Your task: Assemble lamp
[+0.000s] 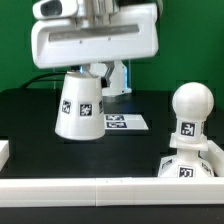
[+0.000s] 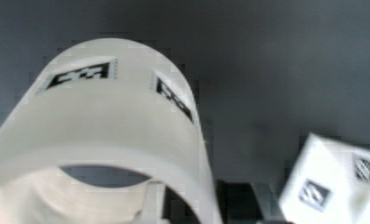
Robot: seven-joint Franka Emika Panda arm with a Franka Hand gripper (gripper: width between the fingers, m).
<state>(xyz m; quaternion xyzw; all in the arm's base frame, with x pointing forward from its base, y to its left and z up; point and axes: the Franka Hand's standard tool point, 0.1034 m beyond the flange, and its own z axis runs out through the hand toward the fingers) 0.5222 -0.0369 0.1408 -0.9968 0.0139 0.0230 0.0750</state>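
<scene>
My gripper [image 1: 88,72] is shut on the top of the white cone-shaped lamp shade [image 1: 80,105] and holds it slightly tilted at the exterior view's centre left; I cannot tell whether its bottom touches the black table. In the wrist view the shade [image 2: 111,130] fills much of the frame's left half, with its wall between my fingers [image 2: 217,205]. The round bulb [image 1: 191,102] stands upright in the square sloped base [image 1: 188,165] at the exterior view's right. The base's marked corner shows in the wrist view [image 2: 338,172].
The marker board [image 1: 128,122] lies flat just behind and to the right of the shade. A white rail [image 1: 100,190] runs along the table's front edge, with a white block [image 1: 3,150] at the far left.
</scene>
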